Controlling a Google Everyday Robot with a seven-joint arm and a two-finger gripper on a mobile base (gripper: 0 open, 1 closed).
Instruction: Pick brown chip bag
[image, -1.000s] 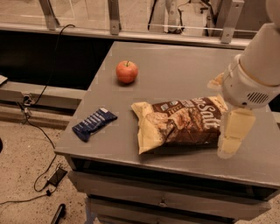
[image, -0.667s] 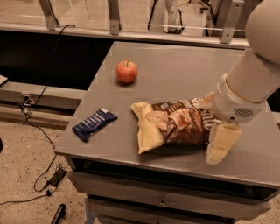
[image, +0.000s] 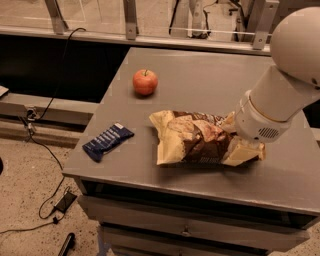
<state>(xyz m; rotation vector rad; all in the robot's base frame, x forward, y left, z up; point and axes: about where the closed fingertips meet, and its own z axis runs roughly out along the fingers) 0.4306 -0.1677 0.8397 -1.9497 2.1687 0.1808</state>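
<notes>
The bag (image: 195, 140) lies flat on the grey tabletop (image: 200, 75), near the front edge and a little right of the middle, its long axis running from 9 to 3 o'clock. Its cream end points to 9 o'clock, and the dark brown middle is crumpled.

The pincer (image: 244, 151) is down at the bag's 3 o'clock end, touching or pressing into it. The white arm (image: 285, 85) reaches it from 2 o'clock. The thick wrist hides most of the pincer, so I cannot tell whether it is apart, together or clamped on the bag.

An apple (image: 145, 82) stands upright at 10 o'clock from the bag, well apart from it. A dark-blue bar (image: 107, 141) lies at 9 o'clock from the bag, near the tabletop's left edge and apart from both bag and apple.
</notes>
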